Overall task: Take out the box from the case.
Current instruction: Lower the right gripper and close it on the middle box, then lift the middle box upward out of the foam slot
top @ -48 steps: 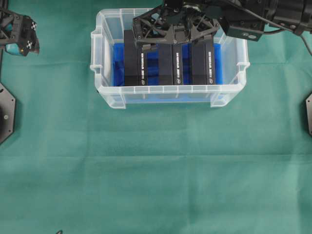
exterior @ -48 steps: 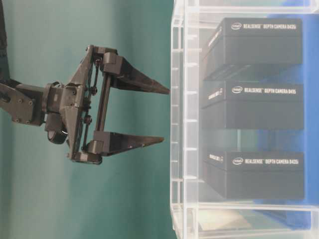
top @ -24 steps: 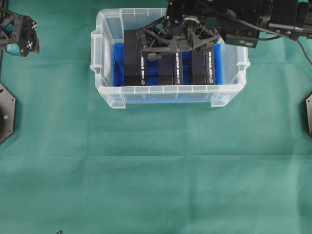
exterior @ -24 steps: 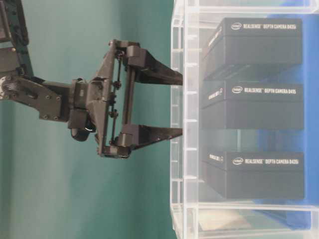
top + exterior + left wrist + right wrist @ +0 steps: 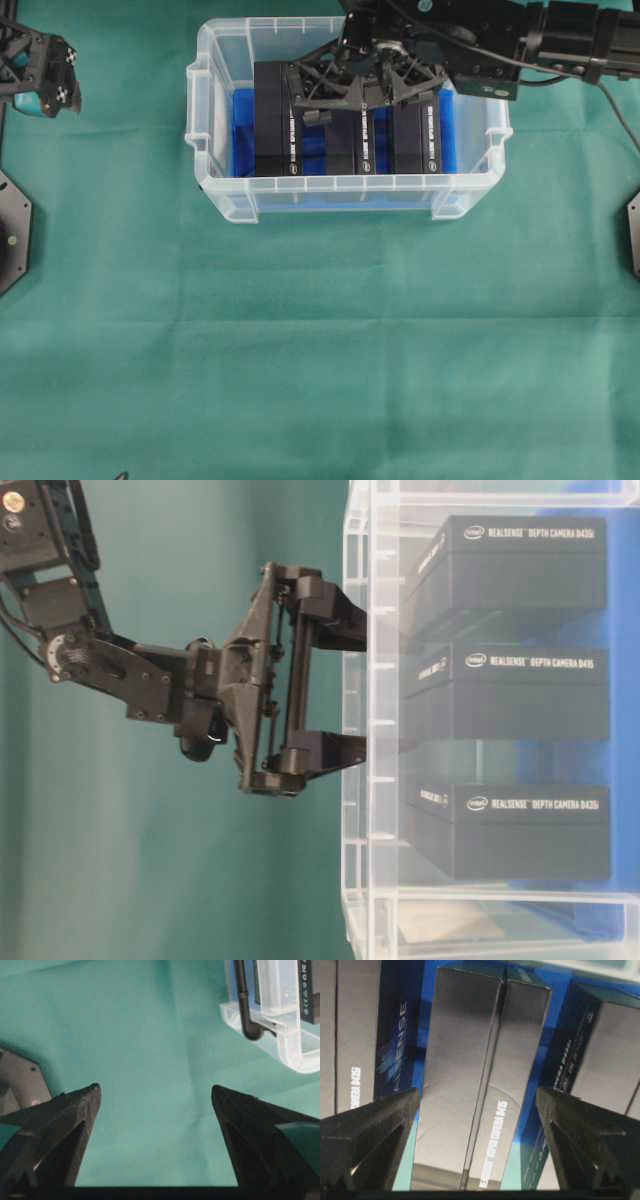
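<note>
The case (image 5: 214,60) is a clear plastic bin with a blue lining, at the table's far middle. Three black boxes stand on edge in it: left (image 5: 272,125), middle (image 5: 358,145) and right (image 5: 418,135). My right gripper (image 5: 360,100) reaches down into the case, open. Its fingers straddle the middle box (image 5: 480,1060) without touching it: one finger (image 5: 375,1135) is left of it, the other finger (image 5: 585,1135) right of it. From table level the right gripper (image 5: 375,690) passes the case wall (image 5: 358,810) level with the middle box (image 5: 510,690). My left gripper (image 5: 155,1088) hangs open and empty over the cloth, away from the case.
A green cloth (image 5: 320,350) covers the whole table. The left gripper (image 5: 40,75) sits at the far left edge. Black arm bases show at the left edge (image 5: 12,230) and right edge (image 5: 633,232). A corner of the case (image 5: 280,1025) shows in the left wrist view.
My right gripper has moved down and into the case, its open fingers now on either side of the middle box. The left arm has not moved.
</note>
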`<state>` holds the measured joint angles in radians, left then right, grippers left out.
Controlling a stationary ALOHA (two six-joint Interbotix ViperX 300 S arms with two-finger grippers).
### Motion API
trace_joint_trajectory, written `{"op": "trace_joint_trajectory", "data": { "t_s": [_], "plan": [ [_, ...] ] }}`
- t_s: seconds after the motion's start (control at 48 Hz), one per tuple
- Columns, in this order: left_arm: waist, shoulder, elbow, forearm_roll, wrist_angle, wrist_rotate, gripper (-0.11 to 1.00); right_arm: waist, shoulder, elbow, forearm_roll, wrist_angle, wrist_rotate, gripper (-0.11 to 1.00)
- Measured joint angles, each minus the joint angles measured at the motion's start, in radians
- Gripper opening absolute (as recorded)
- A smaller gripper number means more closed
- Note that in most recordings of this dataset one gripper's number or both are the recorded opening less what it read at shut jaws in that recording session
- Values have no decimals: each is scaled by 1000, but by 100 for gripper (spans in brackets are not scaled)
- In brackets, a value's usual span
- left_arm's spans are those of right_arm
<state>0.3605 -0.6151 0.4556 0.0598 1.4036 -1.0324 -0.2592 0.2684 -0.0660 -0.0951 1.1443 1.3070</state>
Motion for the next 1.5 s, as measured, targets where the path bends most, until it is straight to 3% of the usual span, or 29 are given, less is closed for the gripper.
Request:
{"op": "trace_joint_trajectory", "data": {
  "t_s": [0.812,0.896,1.021,1.5],
  "plan": [
    [0,-5,8,-2,0,-2,92,-6,55,40,23,-66,6,93],
    [0,-5,8,0,0,0,92,-6,55,40,28,-66,15,89],
    [0,-5,8,-2,0,0,92,-3,55,40,32,-67,44,66],
    [0,-5,8,0,0,0,92,6,60,35,25,-61,66,66]
  ]
}}
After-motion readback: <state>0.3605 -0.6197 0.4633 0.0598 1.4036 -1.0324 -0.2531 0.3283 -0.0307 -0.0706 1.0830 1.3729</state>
